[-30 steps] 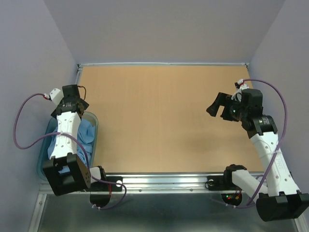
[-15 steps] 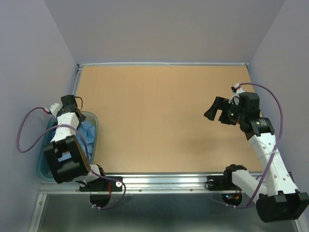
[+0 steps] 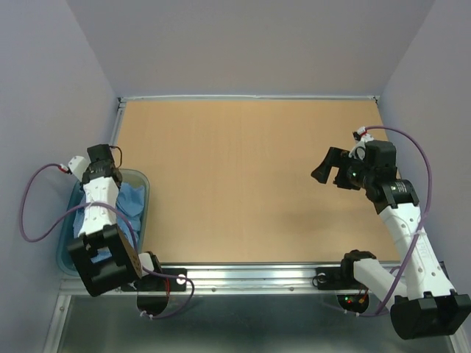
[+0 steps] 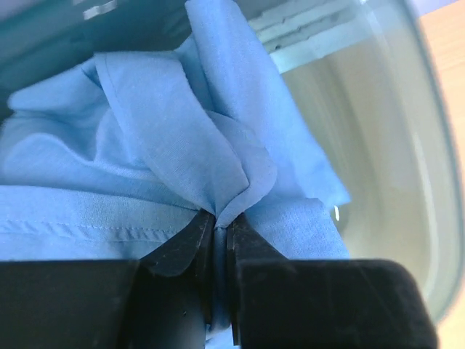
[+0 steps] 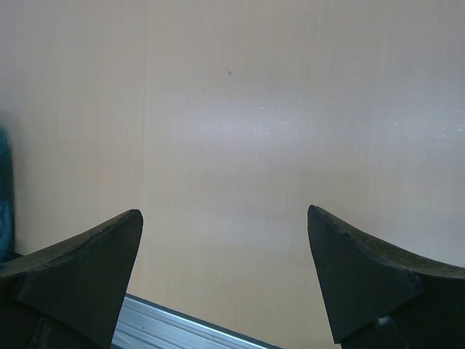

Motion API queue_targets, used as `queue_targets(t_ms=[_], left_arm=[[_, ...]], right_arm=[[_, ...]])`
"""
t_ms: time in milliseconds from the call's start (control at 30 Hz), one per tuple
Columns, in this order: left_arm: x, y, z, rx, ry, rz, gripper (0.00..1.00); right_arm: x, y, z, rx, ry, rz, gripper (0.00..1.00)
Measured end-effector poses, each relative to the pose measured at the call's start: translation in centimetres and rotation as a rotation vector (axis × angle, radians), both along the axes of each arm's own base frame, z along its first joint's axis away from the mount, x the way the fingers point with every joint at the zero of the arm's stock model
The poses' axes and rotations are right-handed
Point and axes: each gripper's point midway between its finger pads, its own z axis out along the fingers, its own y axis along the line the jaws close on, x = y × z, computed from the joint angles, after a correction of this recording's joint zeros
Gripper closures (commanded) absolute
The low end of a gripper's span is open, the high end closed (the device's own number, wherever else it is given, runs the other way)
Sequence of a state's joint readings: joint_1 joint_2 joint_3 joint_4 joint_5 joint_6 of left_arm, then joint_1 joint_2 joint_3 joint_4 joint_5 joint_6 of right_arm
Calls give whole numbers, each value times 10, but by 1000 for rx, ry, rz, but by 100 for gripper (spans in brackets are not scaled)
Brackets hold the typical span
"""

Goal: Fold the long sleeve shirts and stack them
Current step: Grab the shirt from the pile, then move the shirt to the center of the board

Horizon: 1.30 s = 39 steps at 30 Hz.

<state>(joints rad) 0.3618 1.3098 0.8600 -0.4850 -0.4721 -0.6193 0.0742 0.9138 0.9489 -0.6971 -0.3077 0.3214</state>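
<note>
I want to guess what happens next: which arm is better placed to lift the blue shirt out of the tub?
Probably the left. The left gripper is down in the tub, shut on a fold of the light blue shirt. The right gripper hangs open over the table, far from it.

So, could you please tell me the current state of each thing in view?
shirt: crumpled, not yet folded, lying in the tub.
tub: upright, open at the top, holding the shirt.
left tool: shut on a fold of the shirt.
right tool: open and empty, above the bare table.
</note>
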Motion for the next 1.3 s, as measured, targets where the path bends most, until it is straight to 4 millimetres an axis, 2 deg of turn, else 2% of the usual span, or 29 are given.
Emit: queue_targets(t_ms=[133,233,333,467,567,633,667,700,767,867,967,1000,1033,1067,1100,1167,1233,1300], left_arm=[[7,-2,59,54,-126,-18,100],[29,-21,147,138,-327,-91,100],[49,-68,251,179,-591,-233,100],[44,-119,388,163,-915,-378,100],[35,-152,464,126,-1103,-499,100],[33,-174,500,98,-1194,-584,100],[31,-181,510,89,-1216,-611,100],[29,-201,529,58,-1271,-680,100],[28,-230,545,27,-1320,-780,100],[34,-306,553,-34,-1346,-1006,100],[37,-368,557,-9,-1371,-1171,100],[41,-399,551,13,-1365,-1246,100],[45,-423,546,43,-1360,-1304,100],[47,-437,541,56,-1350,-1336,100],[51,-469,527,68,-1324,-1409,100],[55,-508,509,95,-1305,-1507,100],[58,-531,499,105,-1300,-1569,100],[59,-545,494,110,-1312,-1620,100]], right_arm=[[-1,1,3,4,-13,3,0],[-3,1,7,11,-26,4,0],[-5,3,11,21,-36,7,0],[-8,4,15,30,-52,8,0],[-10,4,20,36,-69,5,0],[-11,4,22,36,-76,4,0],[-11,3,23,36,-82,3,0],[-11,3,24,36,-84,2,0],[-12,2,25,35,-88,-4,0],[-13,1,27,33,-100,-12,0],[-14,-1,31,30,-118,-22,0],[-15,-2,33,27,-126,-27,0],[-15,-2,33,27,-129,-29,0],[-15,-3,34,25,-134,-34,0],[-16,-4,35,23,-139,-39,0],[-16,-6,36,19,-145,-47,0],[-16,-7,38,13,-152,-56,0],[-16,-10,39,8,-161,-68,0]])
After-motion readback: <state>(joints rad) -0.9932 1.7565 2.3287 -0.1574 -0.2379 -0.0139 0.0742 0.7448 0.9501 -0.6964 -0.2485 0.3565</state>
